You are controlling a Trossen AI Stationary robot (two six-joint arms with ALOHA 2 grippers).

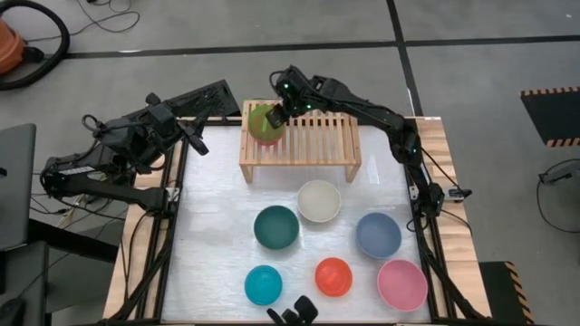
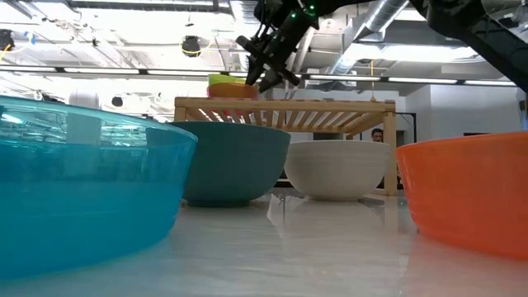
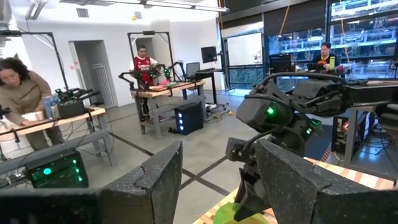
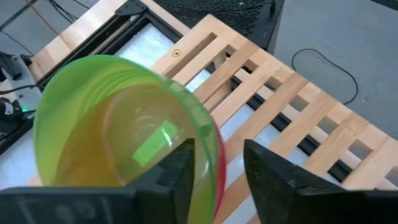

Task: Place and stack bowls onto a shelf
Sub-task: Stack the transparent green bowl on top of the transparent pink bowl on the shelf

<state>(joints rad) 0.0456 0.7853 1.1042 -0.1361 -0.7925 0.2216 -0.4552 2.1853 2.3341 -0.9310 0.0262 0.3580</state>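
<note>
Cyan bowl (image 2: 82, 186) and orange-red bowl (image 2: 466, 190) sit closest to the low camera, with dark teal (image 1: 276, 227), cream white (image 1: 319, 200), slate blue (image 1: 378, 234) and light pink (image 1: 401, 283) bowls loose on the table (image 1: 217, 226) in front of the shelf (image 1: 313, 136). Right gripper (image 1: 275, 113) is at the shelf's left end, fingers clamped on the rim of the lime green bowl (image 1: 264, 122), which sits nested in the red bowl (image 4: 219, 163) on the slats. Left gripper (image 1: 194, 140) hangs off the table's left edge, fingers spread apart, holding nothing.

2 dark arms (image 1: 362, 109) (green lights, black cables).
</note>
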